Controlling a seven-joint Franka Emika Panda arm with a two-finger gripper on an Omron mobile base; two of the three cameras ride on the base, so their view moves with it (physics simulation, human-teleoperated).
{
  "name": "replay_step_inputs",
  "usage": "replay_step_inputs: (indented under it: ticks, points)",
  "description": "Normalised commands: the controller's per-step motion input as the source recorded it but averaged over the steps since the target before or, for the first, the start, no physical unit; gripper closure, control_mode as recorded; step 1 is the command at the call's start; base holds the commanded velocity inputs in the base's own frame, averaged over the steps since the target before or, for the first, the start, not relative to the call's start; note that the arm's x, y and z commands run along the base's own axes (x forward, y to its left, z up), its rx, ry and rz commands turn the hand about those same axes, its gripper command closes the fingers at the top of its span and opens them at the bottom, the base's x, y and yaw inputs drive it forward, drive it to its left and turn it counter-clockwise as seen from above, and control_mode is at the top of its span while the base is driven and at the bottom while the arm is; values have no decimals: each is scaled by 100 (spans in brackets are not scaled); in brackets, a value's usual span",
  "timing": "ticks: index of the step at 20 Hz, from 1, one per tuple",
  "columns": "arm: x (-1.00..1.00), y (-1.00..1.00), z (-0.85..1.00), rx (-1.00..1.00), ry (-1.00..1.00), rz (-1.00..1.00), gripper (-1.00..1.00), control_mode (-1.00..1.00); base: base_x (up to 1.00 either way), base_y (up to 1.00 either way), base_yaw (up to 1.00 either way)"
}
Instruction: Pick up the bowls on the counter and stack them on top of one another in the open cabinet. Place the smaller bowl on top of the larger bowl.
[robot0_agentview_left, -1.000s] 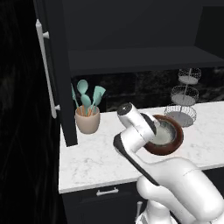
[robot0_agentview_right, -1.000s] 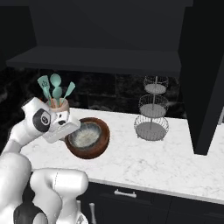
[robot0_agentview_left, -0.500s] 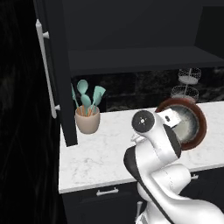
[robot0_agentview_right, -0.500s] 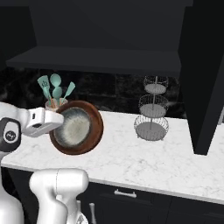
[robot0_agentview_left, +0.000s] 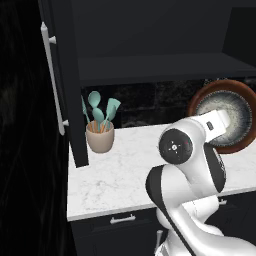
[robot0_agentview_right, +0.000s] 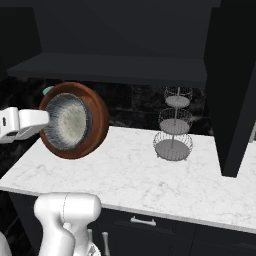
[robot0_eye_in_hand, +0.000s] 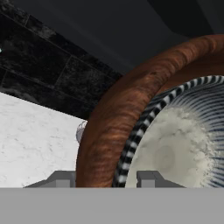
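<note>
Bowls: larger bowl (robot0_agentview_right: 95, 107) with smaller bowl (robot0_agentview_right: 70, 120) nested, now rising higher, tipping on edge;
Jaws: clamping the larger bowl's rim;
Table (robot0_agentview_right: 130, 175): white marble, carrying wire stand (robot0_agentview_right: 173, 125)

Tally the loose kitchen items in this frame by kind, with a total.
Bowls: 2, the larger bowl with the smaller bowl nested inside, lifted and tipped on edge
Utensil crock: 1
Teal utensils in the crock: 4 visible
Wire tiered stand: 1
Total: 8
</note>
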Motion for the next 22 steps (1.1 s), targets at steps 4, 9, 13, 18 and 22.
replay_step_inputs:
  ticks: [4,9,13,18,22]
  points:
    - [21,11,100,-8,-9,1,100,-100,0,0,0]
    - [82,13,100,-7,8,10,100,-100,0,0,0]
    - [78,6,94,-6,22,9,100,-100,0,0,0]
    - [91,-7,-2,-4,25,4,100,-100,0,0,0]
    - [99,-1,-14,-5,17,4,100,-100,0,0,0]
